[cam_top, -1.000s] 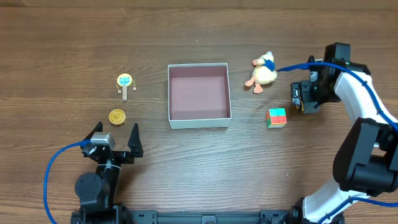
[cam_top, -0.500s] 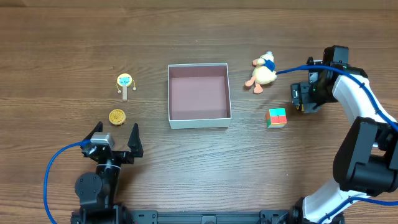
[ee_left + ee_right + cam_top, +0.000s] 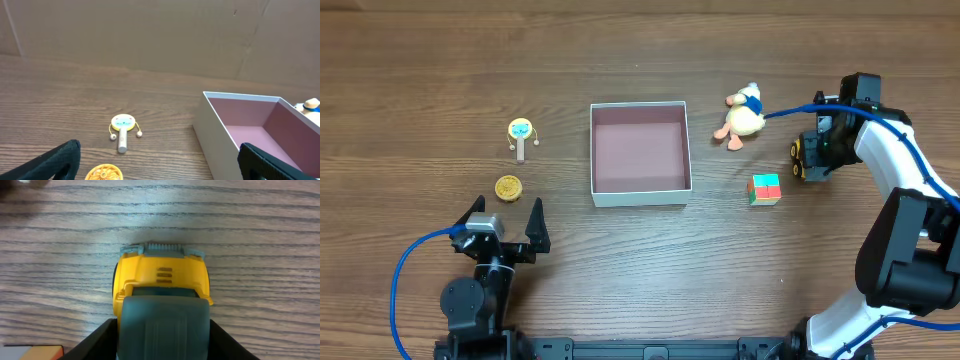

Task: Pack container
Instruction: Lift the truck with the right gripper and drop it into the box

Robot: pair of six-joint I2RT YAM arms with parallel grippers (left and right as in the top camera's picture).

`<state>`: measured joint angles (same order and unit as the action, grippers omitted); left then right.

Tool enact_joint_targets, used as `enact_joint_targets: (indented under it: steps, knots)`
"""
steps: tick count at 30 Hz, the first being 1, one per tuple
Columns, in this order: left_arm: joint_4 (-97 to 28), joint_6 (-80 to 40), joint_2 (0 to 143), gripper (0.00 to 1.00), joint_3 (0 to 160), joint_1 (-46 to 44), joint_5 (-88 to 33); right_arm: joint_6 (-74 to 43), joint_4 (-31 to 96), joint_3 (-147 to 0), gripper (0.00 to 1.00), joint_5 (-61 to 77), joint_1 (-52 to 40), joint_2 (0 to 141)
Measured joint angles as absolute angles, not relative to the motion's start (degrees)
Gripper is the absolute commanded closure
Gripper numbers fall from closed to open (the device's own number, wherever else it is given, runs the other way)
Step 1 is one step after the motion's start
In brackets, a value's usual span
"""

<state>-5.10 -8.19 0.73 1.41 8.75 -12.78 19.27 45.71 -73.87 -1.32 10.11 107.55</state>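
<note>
The container (image 3: pixel 638 150) is a shallow white-walled box with a pink floor, empty, at the table's middle; its near wall (image 3: pixel 215 135) shows in the left wrist view. At the far right, my right gripper (image 3: pixel 811 157) is shut on a yellow toy truck (image 3: pixel 162 277) that stands on the table. Its black fingers (image 3: pixel 97 342) press both sides of the truck's grey rear. My left gripper (image 3: pixel 505 222) stands open and empty near the front left, its fingertips (image 3: pixel 50 162) spread wide.
A plush duck (image 3: pixel 742 117) lies right of the container. A coloured cube (image 3: pixel 765 188) sits just left of the right gripper. On the left lie a small rattle drum (image 3: pixel 522 134) and a round yellow disc (image 3: pixel 508 187).
The right gripper's jaws have drawn in from wide open onto the sides of the yellow truck. The left arm and the other toys have not moved.
</note>
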Motion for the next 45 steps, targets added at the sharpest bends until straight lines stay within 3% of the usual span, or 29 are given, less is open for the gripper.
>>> enact_joint_targets:
  steps: [7, 15, 20, 26, 37, 39, 45]
  knots:
    - [-5.1, -8.2, 0.7, 0.00, 1.4, 8.8, -12.8, 15.4, 56.0, -84.1, 0.66, -1.6, 6.2, 108.2]
    - [-5.1, -8.2, 0.7, 0.00, 1.4, 8.8, -12.8, 7.0, 73.1, -107.0, 0.60, -1.9, -11.6, 108.3]
    - [-5.1, -8.2, 0.7, 0.00, 1.4, 8.8, -12.8, -3.4, 75.4, -107.9, 0.60, -1.5, -25.1, 108.3]
    - [-5.1, -8.2, 0.7, 0.00, 1.4, 8.8, -12.8, -13.4, 68.6, -107.8, 0.57, -1.5, -34.2, 108.3]
    - [-5.1, -8.2, 0.7, 0.00, 1.4, 8.8, -12.8, -19.5, 66.0, -106.3, 0.55, -4.5, -35.2, 121.1]
    - [-5.1, -8.2, 0.7, 0.00, 1.4, 8.8, -12.8, -19.5, 65.9, -106.3, 0.47, -5.3, -35.1, 121.1]
    - [-5.1, -8.2, 0.7, 0.00, 1.4, 8.8, -12.8, -19.6, 65.9, -106.3, 0.36, -6.3, -33.4, 121.1]
